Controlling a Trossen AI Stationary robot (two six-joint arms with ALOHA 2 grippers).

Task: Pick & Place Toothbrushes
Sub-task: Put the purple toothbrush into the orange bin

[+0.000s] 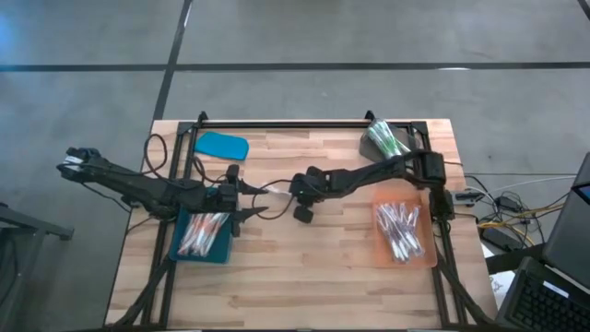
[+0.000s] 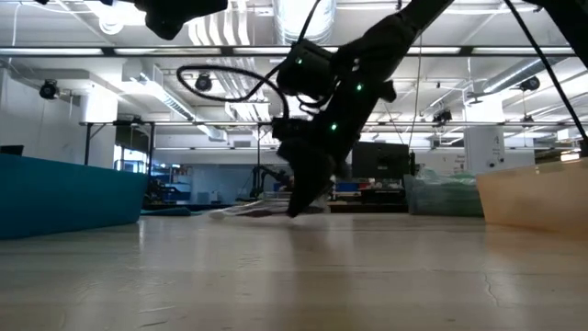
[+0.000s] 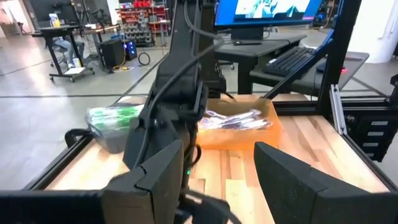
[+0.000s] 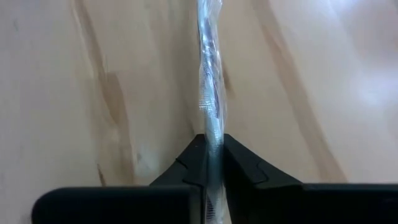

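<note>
Right wrist view, closest in: the right gripper (image 4: 211, 165) has its two dark fingers pinched together on a single toothbrush in a clear wrapper (image 4: 210, 93), which runs straight out from the fingertips, just above the wooden table (image 4: 93, 93). From the high view, this gripper (image 1: 277, 191) sits near the middle of the table, with the wrapped toothbrush (image 1: 267, 192) pointing left toward the left gripper (image 1: 247, 198), whose fingers are spread apart with nothing between them. Just left of that gripper, a teal tray (image 1: 184, 249) holds a small pile of toothbrushes (image 1: 203, 232). On the right side, an orange tray (image 1: 424, 256) carries a larger heap of toothbrushes (image 1: 399, 231). Farther back, a teal lid (image 1: 222, 145) lies at the far left of the table, and a grey tray of green-handled toothbrushes (image 1: 384, 139) rests at the far right corner.
</note>
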